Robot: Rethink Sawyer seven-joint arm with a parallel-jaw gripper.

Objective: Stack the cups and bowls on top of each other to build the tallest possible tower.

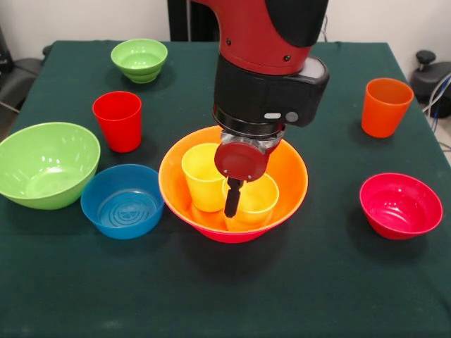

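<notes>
A large orange bowl [285, 165] sits mid-table, nested in a pink bowl [236, 236] of which only the bottom edge shows. Two yellow cups stand upright inside it, one [201, 176] on the left and one [259, 201] on the right. My gripper [231, 201] hangs down into the orange bowl, right at the left rim of the right yellow cup. The arm hides how its jaws stand. A red cup [118, 120] stands to the left and an orange cup [385, 105] to the right.
A medium-large green bowl [46, 163] and a small blue bowl [122, 201] sit side by side at the left. A small green bowl [139, 60] is at the back, left of centre, and a small red bowl [400, 205] at the right.
</notes>
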